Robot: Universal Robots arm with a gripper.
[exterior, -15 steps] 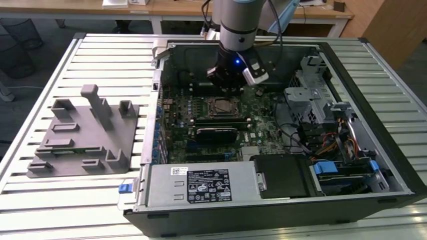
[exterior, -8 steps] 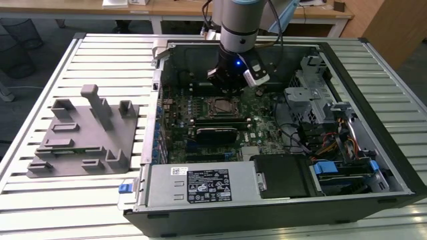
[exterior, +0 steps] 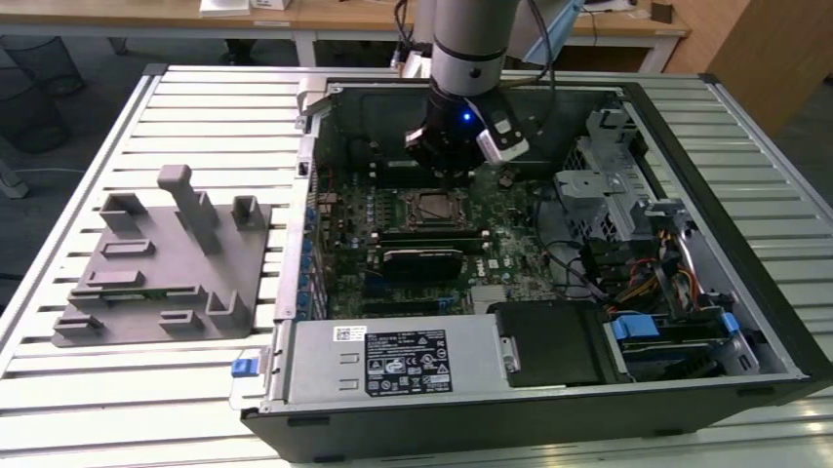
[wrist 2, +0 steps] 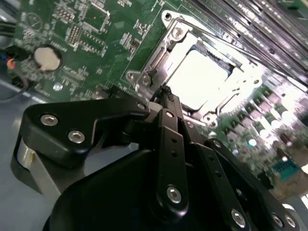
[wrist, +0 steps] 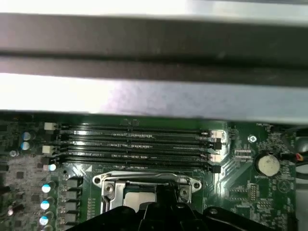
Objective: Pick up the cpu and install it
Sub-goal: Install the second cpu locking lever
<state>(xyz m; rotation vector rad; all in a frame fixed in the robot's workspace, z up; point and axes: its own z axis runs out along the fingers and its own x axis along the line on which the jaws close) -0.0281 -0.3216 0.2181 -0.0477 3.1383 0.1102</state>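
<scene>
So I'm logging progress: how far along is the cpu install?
Nearly done, it seems. The cpu already lies in the socket frame on the motherboard. The gripper hangs just above it, nothing visibly in its grasp. The grey tray sits outside the case. Whether the socket is latched, I can't tell.

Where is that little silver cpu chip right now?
The cpu sits inside the socket frame on the green motherboard, just beyond the end effector in the second wrist view. In the exterior view, that socket lies mid-case, below the arm.
</scene>
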